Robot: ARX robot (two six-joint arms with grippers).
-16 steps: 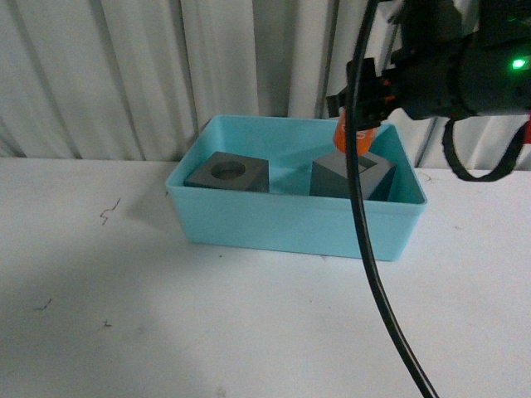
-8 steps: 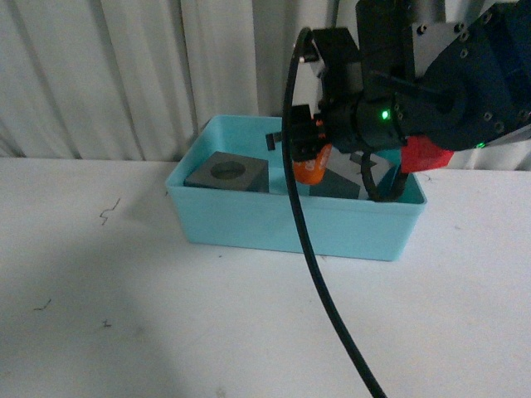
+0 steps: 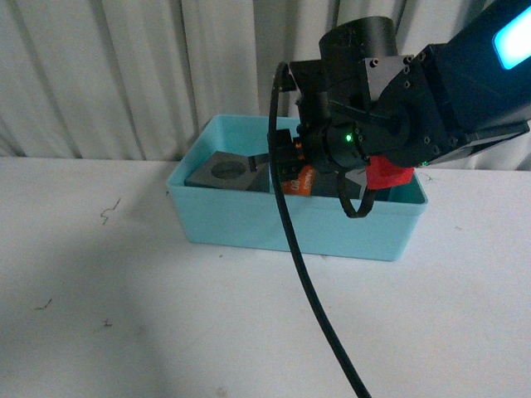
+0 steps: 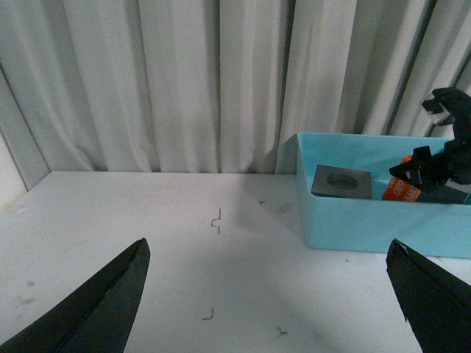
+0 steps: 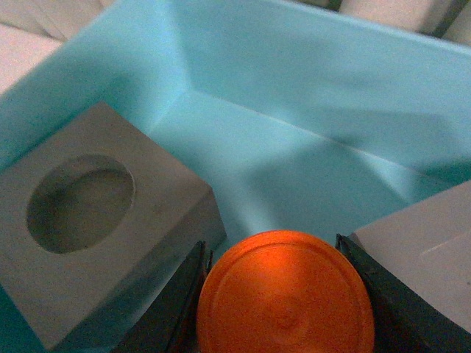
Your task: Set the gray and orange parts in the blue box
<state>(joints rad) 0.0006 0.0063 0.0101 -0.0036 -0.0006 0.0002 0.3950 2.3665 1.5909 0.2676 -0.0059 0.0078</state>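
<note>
- Front view: right gripper (image 3: 292, 170) sat inside the box (image 3: 249, 224), above the gap between the two gray cubes. It was clamped on the orange cylinder (image 3: 299, 181), which showed just over the front rim. Recessed cube (image 3: 222, 174) lay at 9 o'clock of the cylinder; the second cube was almost wholly hidden behind the arm. Both cubes were in the box already, so I judged the step to be the last placement, near its end. Cylinder appeared tilted, long axis leaning off vertical; exact lean hard to read here.
- Left wrist view: left gripper (image 4: 268, 294) hung over bare table, fingers (image 4: 103, 309) spread wide, holding nothing, well apart from the box (image 4: 353, 228) at its 2 o'clock. The cylinder (image 4: 401, 190) showed inside the box with white marks on its side, next to the recessed cube (image 4: 340, 181).
- Right wrist view: the cylinder's (image 5: 283, 298) round end face filled the space between the two fingers (image 5: 176, 309), so its long axis ran along the camera's line of sight, down towards the floor of the box (image 5: 294, 147). Recessed cube (image 5: 96, 220) at 9 o'clock, plain cube (image 5: 427, 250) at 3 o'clock, both close. Contact with the floor could not be told.
- Judgement: next move called for a short lowering into the gap, then opening the jaws without nudging either cube.
</note>
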